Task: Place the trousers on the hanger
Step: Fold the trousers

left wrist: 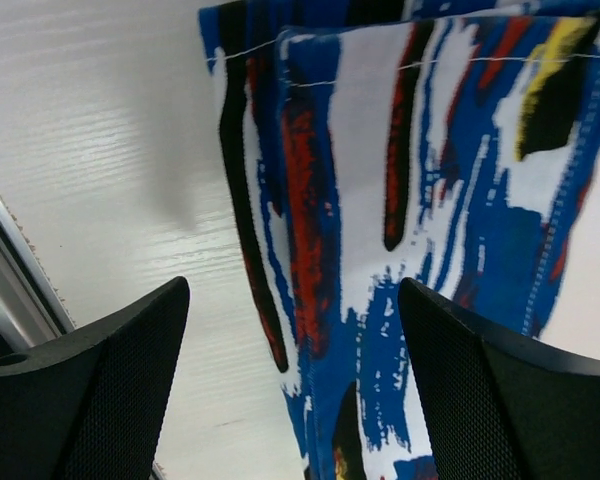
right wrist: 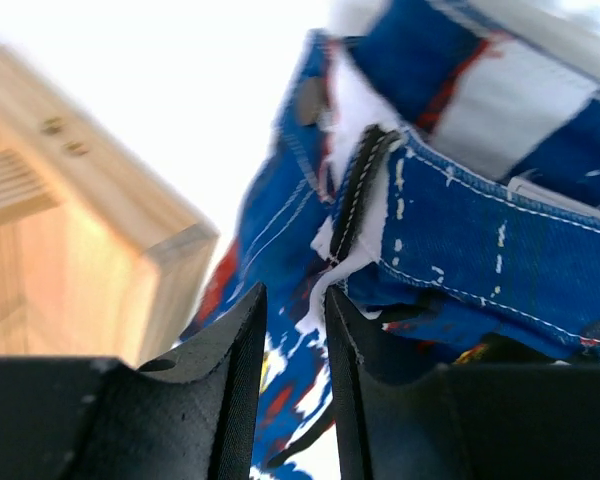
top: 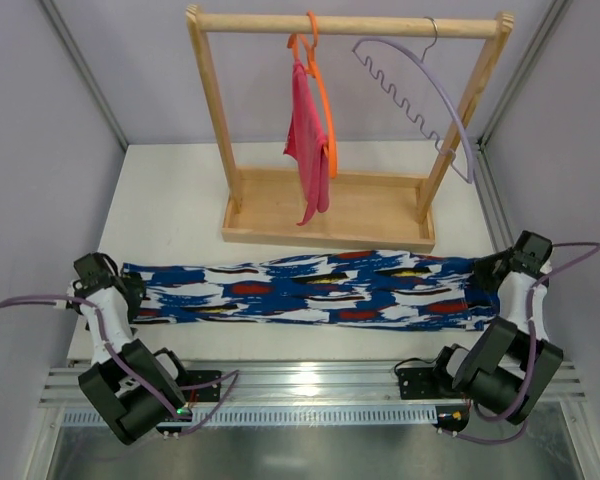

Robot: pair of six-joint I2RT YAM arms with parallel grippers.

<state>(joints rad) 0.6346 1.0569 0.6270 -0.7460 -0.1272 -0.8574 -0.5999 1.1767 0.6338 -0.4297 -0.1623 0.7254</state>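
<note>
Across the near half of the counter (top: 170, 190) the trousers (top: 310, 290) lie flat in a folded strip. Their long axis runs left to right between the two arms, and each end meets one set of fingers.

At the left end the left fingers (left wrist: 292, 290) stand spread wide and grip nothing. The cloth's edge runs between them, one finger over print and the other over bare counter.

At the waist end the right fingers (right wrist: 292, 295) are drawn close, with only a slit between them. The waistband bunches right at their tips (a white scrap seems to run into the slit), but I cannot tell whether cloth is actually pinched.

The hanger (top: 450, 112) hangs by its hook from the right part of the wooden rack (top: 260, 22), behind the trousers and well apart from them. It is nearer the right arm. By my judgement, the strip must travel away from the arms, upward and toward the right.

From above, the arm bodies mask both sets of fingertips. The right wrist view is blurred, and neither wrist view shows the hanger.
</note>
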